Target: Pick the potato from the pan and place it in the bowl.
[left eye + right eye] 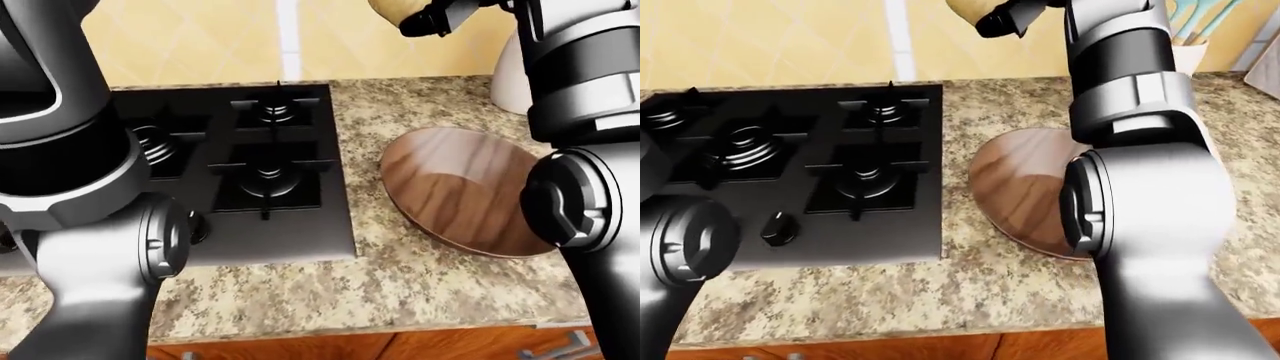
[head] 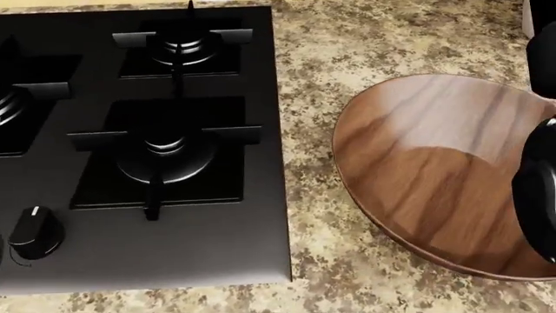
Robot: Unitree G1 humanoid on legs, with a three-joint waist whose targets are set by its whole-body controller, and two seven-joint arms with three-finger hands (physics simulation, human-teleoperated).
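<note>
So the potato [image 1: 398,9] is already out of the pan, and the pan itself isn't showing in any view right now. The right hand [image 1: 1002,16] is holding it high near the top edge of both eye views, dark fingers curling round the pale tan lump, so I'm calling that a closed grip on the potato. It's hanging up against the yellow wall, roughly above the strip of granite worktop [image 2: 330,39] between the black gas hob [image 2: 226,215] and the wooden bowl [image 2: 417,150].

My read is that the carry step is in hand, with the placing not yet done. The bowl is sitting empty on the worktop just right of the hob's right edge, wide and shallow, so a forgiving target.

The next move probably calls for bringing the hand down and a bit toward the view's right until it's over the bowl's middle, then loosening the fingers low enough that the potato isn't bouncing out over that shallow rim.

The left arm [image 1: 90,187] is filling the left of the left-eye view, but its hand isn't showing anywhere.
</note>
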